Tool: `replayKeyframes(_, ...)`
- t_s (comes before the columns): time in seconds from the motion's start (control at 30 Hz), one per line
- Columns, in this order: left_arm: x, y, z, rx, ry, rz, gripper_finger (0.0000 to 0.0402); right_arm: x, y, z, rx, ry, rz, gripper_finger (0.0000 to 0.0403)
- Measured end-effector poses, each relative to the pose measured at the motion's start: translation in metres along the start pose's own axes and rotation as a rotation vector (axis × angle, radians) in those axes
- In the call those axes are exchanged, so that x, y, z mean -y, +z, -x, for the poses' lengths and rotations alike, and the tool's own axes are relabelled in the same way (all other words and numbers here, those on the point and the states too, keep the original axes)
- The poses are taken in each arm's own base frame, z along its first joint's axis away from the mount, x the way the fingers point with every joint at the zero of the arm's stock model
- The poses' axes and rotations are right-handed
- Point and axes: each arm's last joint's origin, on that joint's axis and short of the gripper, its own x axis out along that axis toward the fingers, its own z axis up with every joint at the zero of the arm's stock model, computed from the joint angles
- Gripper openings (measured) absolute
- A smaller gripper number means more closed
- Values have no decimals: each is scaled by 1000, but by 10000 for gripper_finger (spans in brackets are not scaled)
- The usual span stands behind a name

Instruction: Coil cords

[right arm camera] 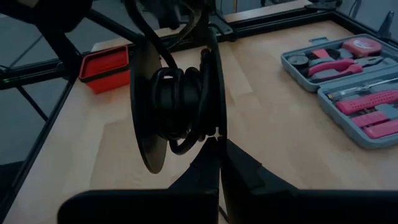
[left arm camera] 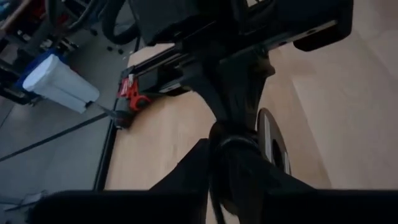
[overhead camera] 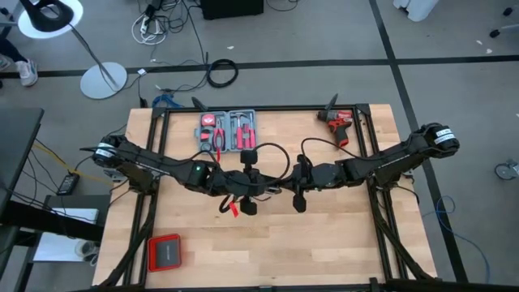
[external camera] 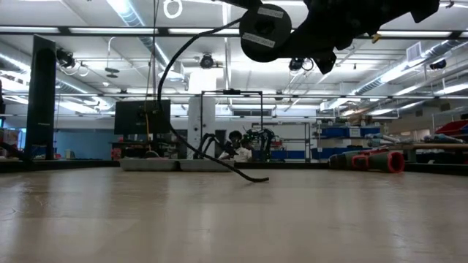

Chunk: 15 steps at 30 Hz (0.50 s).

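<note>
The cord point(overhead camera: 272, 154) is a thin black cable arching over mid-table between the two grippers — partly wound on a small spool point(right arm camera: 177, 102) that the right gripper point(right arm camera: 214, 134), fingers together, pinches by its rim. The left gripper point(overhead camera: 246, 191) is just left of it, slightly parted — the loose run lies toward the far side

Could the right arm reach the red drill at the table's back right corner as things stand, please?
Probably, but not at once: the right gripper is shut on the reel holding the cable at mid-table and must release first. The table between it and the drill looks bare.
</note>
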Motion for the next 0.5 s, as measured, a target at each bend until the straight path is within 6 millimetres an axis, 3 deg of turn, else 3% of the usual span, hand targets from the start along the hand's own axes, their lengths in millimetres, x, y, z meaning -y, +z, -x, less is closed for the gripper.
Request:
replayKeyframes(0.37, 5, 1, -10, 8, 27, -119, 74, 0, -1, 0, -7, 1, 1, 0)
replayKeyframes(0.5, 0, 11, -7, 19, 31, -117, 74, 4, 1, -1, -3, -15, -4, 0)
